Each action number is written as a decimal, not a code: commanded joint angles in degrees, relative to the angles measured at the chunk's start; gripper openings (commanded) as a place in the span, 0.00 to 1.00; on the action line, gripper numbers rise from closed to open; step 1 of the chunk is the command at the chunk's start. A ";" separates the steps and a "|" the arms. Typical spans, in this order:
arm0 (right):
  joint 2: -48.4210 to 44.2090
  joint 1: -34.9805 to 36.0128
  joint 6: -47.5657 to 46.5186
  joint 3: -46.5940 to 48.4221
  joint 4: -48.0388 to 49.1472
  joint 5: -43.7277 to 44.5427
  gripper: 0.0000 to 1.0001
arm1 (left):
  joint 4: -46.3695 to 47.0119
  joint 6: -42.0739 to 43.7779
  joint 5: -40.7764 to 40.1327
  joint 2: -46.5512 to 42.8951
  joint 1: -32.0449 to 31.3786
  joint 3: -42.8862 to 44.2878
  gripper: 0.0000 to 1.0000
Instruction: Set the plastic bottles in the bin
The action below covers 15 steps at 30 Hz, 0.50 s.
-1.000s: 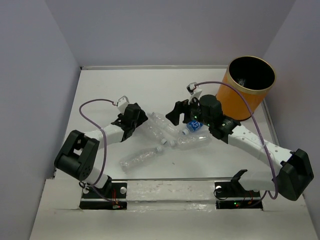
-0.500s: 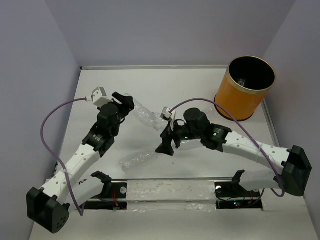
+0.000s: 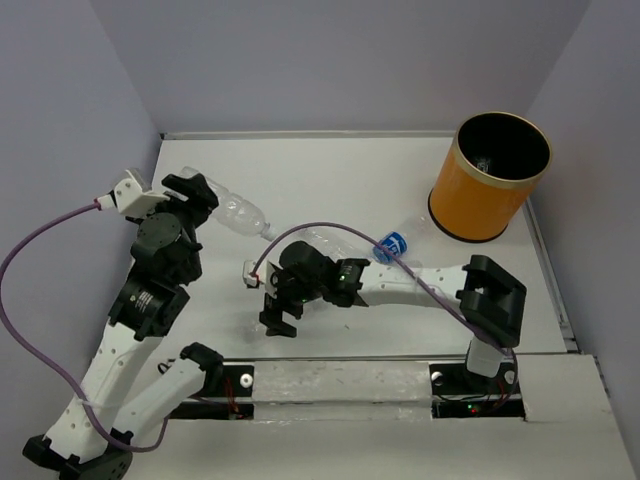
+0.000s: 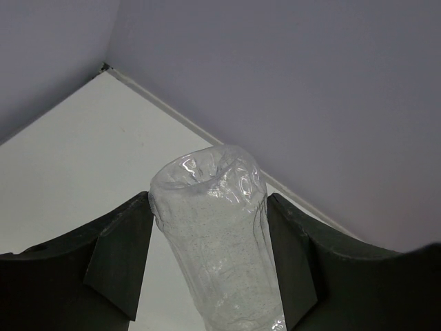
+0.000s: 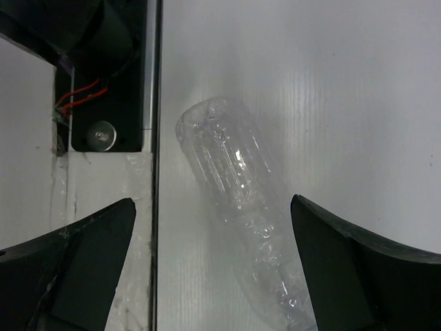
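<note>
Left claw: pinched on a clear bottle — both fingers press against its crinkled sides, and its far end pokes out past the tips.
Left arm: raised off the table at the far left, with the clear bottle reaching out from the claw toward the table's middle.
Right claw: spread wide, straddling a second bottle that lies flat on the table; neither finger touches it.
Right arm: folded back low across the near middle, its claw pointing at the near edge — just beside the black base plate with red wires.
Other bottles: a blue-label bottle and a third bottle lie on the table just beyond the right forearm, between the left claw and the bin.
Bin: upright at the far right corner, well apart from both claws; its black interior shows a faint glint, too dim to name.
</note>
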 commanded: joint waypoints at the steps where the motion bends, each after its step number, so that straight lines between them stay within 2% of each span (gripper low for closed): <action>1: 4.58 1.03 -4.50 4.23 -0.02 2.59 1.00 | -1.54 6.18 -7.36 -2.47 0.22 4.92 0.48; 6: 11.27 1.03 -6.34 9.05 -2.48 2.42 1.00 | -0.39 8.38 -8.42 -5.11 0.13 5.54 0.48; 9: 15.31 1.55 -8.01 12.57 -7.39 3.37 1.00 | -0.57 8.55 -7.98 -5.64 0.22 5.46 0.48; 12: 16.73 1.55 -8.54 13.72 -7.23 4.61 0.93 | 0.05 8.55 -7.72 -6.08 0.22 4.58 0.48; 14: 16.65 1.55 -7.50 13.90 -6.18 7.24 0.79 | 0.23 8.55 -7.46 -6.25 0.22 4.31 0.48; 15: 15.69 1.55 -7.14 12.86 -3.91 8.81 0.64 | -0.04 8.55 -7.11 -6.43 0.22 4.31 0.48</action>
